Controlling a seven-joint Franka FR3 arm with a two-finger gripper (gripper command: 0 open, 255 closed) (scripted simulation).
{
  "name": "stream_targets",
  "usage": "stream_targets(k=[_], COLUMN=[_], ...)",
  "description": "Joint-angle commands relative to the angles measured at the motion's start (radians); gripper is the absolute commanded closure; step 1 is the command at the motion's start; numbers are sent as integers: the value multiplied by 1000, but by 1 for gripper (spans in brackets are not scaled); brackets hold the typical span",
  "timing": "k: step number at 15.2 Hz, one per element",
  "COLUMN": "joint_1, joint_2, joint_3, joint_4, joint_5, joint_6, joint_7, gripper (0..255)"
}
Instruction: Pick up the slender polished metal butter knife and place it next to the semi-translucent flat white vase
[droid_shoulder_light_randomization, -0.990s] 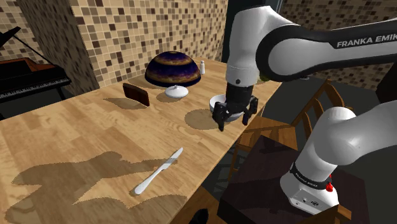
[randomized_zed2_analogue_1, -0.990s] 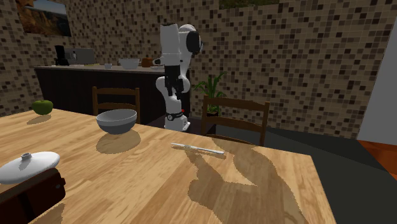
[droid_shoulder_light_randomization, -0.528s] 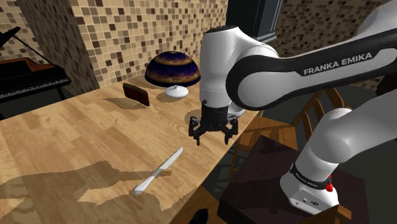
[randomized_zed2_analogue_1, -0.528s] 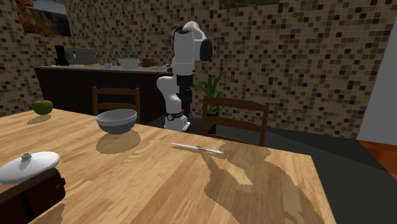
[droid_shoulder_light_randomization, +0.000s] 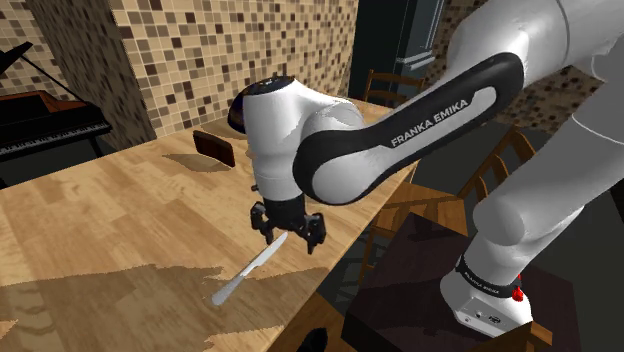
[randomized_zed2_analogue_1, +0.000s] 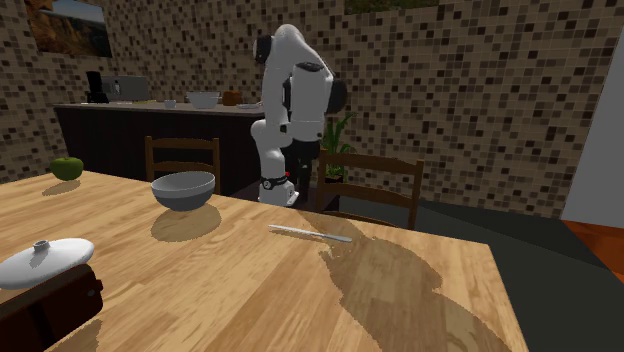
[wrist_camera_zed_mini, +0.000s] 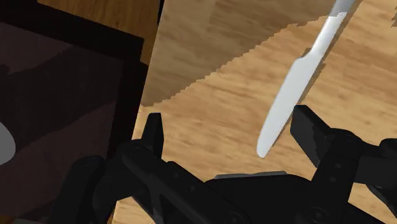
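Observation:
The slender pale metal butter knife (droid_shoulder_light_randomization: 250, 268) lies flat near the wooden table's (droid_shoulder_light_randomization: 120, 210) front edge, close to the stand. My gripper (droid_shoulder_light_randomization: 287, 232) hangs open just above its blade end. In the wrist view the knife (wrist_camera_zed_mini: 292, 89) points its rounded tip between the fingers (wrist_camera_zed_mini: 153, 130), nearer one of them, untouched; the gripper (wrist_camera_zed_mini: 232, 137) holds nothing. In the second exterior view the knife (randomized_zed2_analogue_1: 310, 234) lies near the table's far edge. The flat white vase (randomized_zed2_analogue_1: 45, 262) lies at that view's lower left.
A grey bowl (randomized_zed2_analogue_1: 183, 190) stands between vase and knife. A brown box (droid_shoulder_light_randomization: 213, 147) and a dark domed object (droid_shoulder_light_randomization: 240, 110) sit at the table's far end. Chairs (randomized_zed2_analogue_1: 370, 185) line the robot's side. A green apple (randomized_zed2_analogue_1: 67, 167) rests at a corner; a piano (droid_shoulder_light_randomization: 40, 120) stands beyond.
The arm has swung from over the grey bowl toward the shoulder view's left and down, ending just above the knife's blade. The fingers have stayed open. The knife has not moved.

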Motion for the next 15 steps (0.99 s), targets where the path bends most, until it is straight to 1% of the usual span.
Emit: stream_targets(k=[1,2,3,4,5,6,13,15], joint_1=[-87,-33,61,153,212,247,272,274], joint_2=[264,400,458,493,541,571,616,620], joint_3=[135,111,27,-62,-114,-144,-186,-190], joint_4=[79,125,169,212,258,288,244,241], joint_5=[-292,-438,-491,-516,-553,-574,-626,-631], joint_6=[5,-24,-40,-50,-66,-77,-6,0], joint_7=[313,458,533,585,644,680,712,715], gripper=[0,0,0,0,0,0,0,0])
